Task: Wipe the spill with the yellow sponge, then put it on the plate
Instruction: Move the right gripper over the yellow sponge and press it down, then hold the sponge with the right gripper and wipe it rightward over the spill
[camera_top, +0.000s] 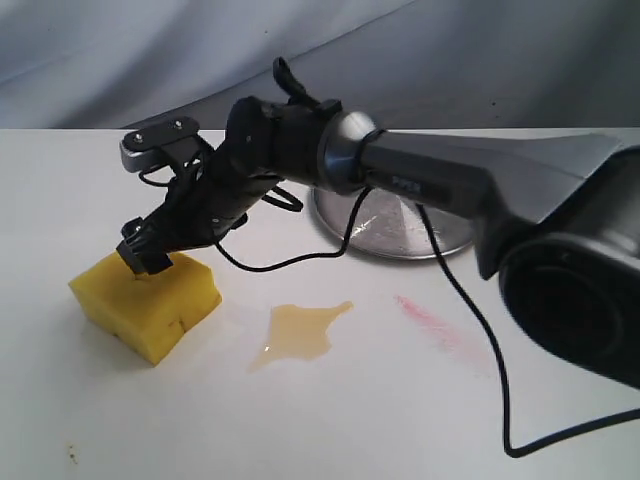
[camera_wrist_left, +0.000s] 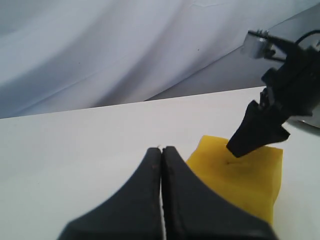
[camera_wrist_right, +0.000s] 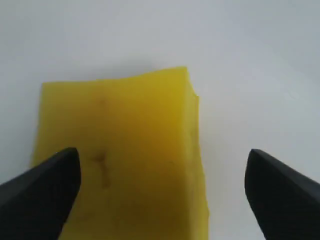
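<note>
White table (camera_top: 80, 180), right arm (camera_top: 450, 175) reaching across, silver plate (camera_top: 420, 240) behind it, yellow sponge (camera_top: 150, 305) at exterior-view left, right gripper (camera_wrist_right: 162, 170) over it, jaws apart astride it, left gripper (camera_wrist_left: 161, 150) nearby, jaws together, amber spill (camera_top: 300, 328) just right of the sponge, not touching it.

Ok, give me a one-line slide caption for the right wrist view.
Open right gripper lined up over the bright yellow rectangular foam sponge on the white table.

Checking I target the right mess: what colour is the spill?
The spill is pale translucent amber, clearest in the exterior view; the nearby streak is pink-red.
</note>
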